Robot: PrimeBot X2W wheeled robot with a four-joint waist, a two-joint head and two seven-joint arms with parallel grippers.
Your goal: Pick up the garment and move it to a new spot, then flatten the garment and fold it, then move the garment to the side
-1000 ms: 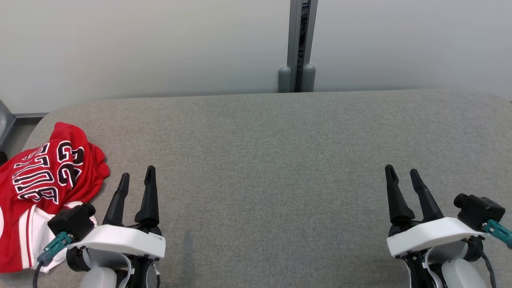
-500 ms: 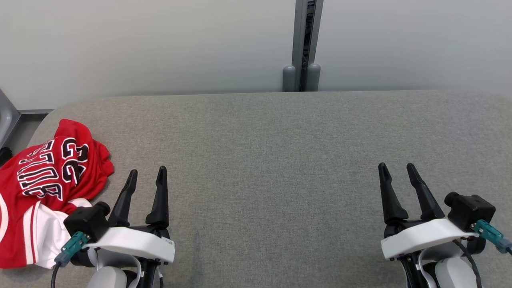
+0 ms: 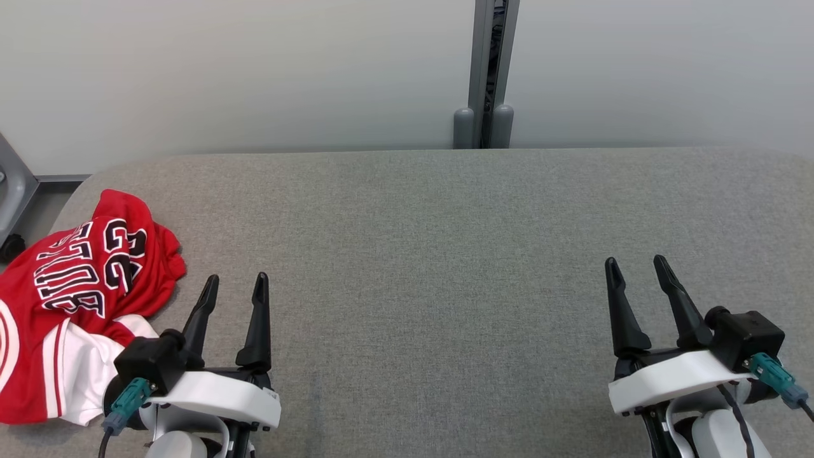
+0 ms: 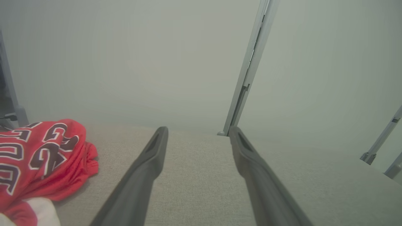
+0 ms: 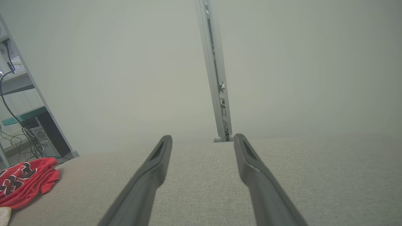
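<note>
A: Where is the garment (image 3: 82, 286) sitting?

B: It's lying bunched at the far left end of the grey surface (image 3: 432, 254), red with white trim, lettering facing up. It's reaching the left edge, and I can't tell whether it's overhanging. The left tool (image 3: 236, 280) is hovering just beside it on its right, not touching. The right tool (image 3: 636, 262) is sitting well apart, near the other end.

A: Tool state?

B: Both are standing with fingers spread apart, and nothing is sitting between them.

A: How is it going to handle?

B: I'm expecting light, limp, probably slick sports fabric. It's going to sag and drape with no stiffness. The layers are lying crumpled on each other, so a pinch mid-heap is likely grabbing several plies. I'd be aiming at the red edge nearest the left tool, or a hem or trim seam where thicker cloth is giving more bite.

A: Anything differing from a second ago?

B: The whole head view is sliding. The post (image 3: 488, 70) and the garment are both sitting further right in frame, so I'm reading that as the camera turning, not the cloth moving. The folds are looking the same. Both tools are staying spread.
</note>
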